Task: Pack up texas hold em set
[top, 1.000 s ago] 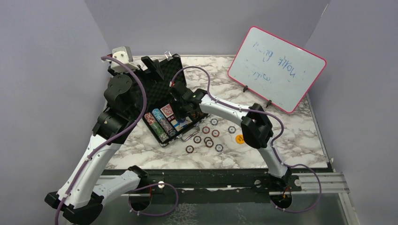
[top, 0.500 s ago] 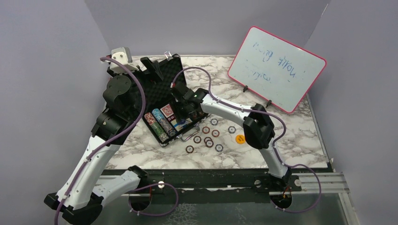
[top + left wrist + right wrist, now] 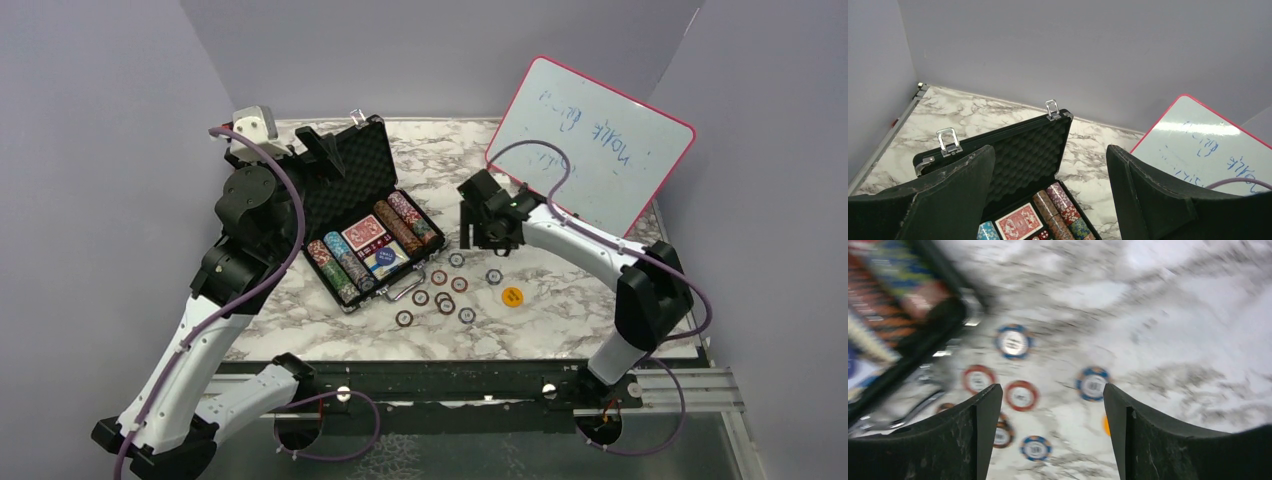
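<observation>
The black briefcase [image 3: 352,178] lies open at the back left, its foam lid raised. It holds striped chip rows [image 3: 404,222], a red deck [image 3: 365,235], a blue deck [image 3: 381,260] and red dice [image 3: 1043,234]. Several loose chips [image 3: 445,303] and an orange button [image 3: 512,296] lie on the marble to its right. My left gripper [image 3: 318,146] is open and empty above the lid [image 3: 1033,150]. My right gripper [image 3: 468,228] is open and empty, right of the case and above the loose chips [image 3: 1021,395]. The right wrist view is blurred.
The pink-framed whiteboard [image 3: 590,145] stands propped at the back right, just behind my right arm; it also shows in the left wrist view [image 3: 1210,142]. The case's silver handle [image 3: 403,291] sticks out toward the loose chips. Grey walls close in the table.
My right gripper has pulled out of the case and swung right, uncovering the right-hand chip rows. My left arm has hardly moved.
</observation>
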